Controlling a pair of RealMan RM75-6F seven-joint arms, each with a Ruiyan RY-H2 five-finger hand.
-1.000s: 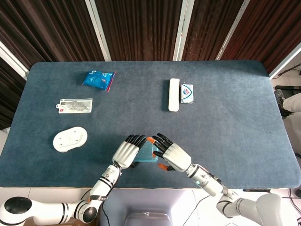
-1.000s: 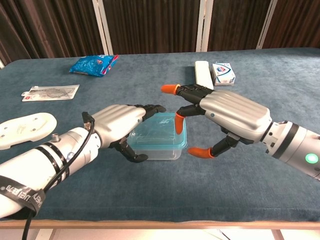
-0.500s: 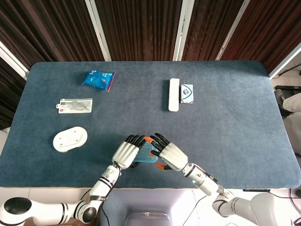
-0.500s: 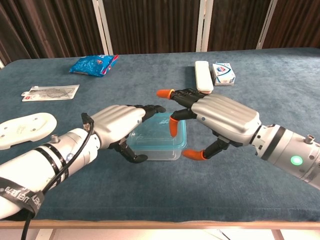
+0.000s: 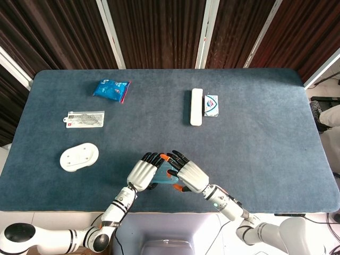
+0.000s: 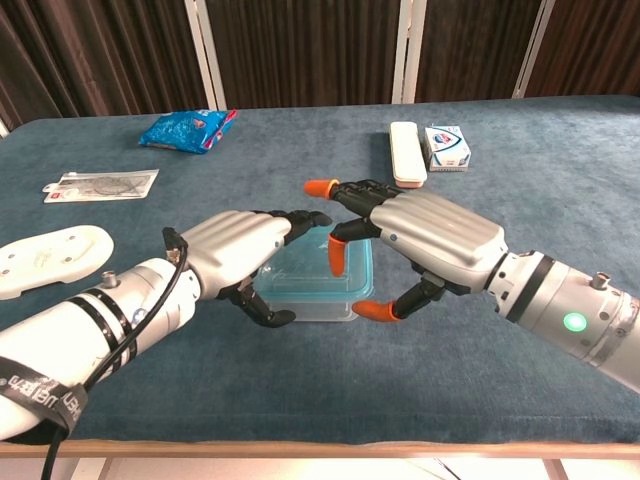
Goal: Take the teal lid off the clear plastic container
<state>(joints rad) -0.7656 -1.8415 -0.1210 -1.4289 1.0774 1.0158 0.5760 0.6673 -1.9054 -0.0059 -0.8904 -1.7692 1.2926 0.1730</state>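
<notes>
Right robot hand [image 6: 420,240] slid onto teal lid [image 6: 315,262], fingers spread; left robot hand [image 6: 240,252] grips container [image 6: 312,300].

Left hand [image 6: 240,250] low, fingers curled downward. Right hand [image 6: 420,240] opposite, fingers spread, orange fingertips [image 6: 337,255] angled toward left hand.

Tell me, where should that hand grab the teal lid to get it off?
Probably at the teal lid's exposed near-right rim, coming from the right. The lid lies flat on the container, the left hand covers its left side, and the right hand hovers there.
</notes>
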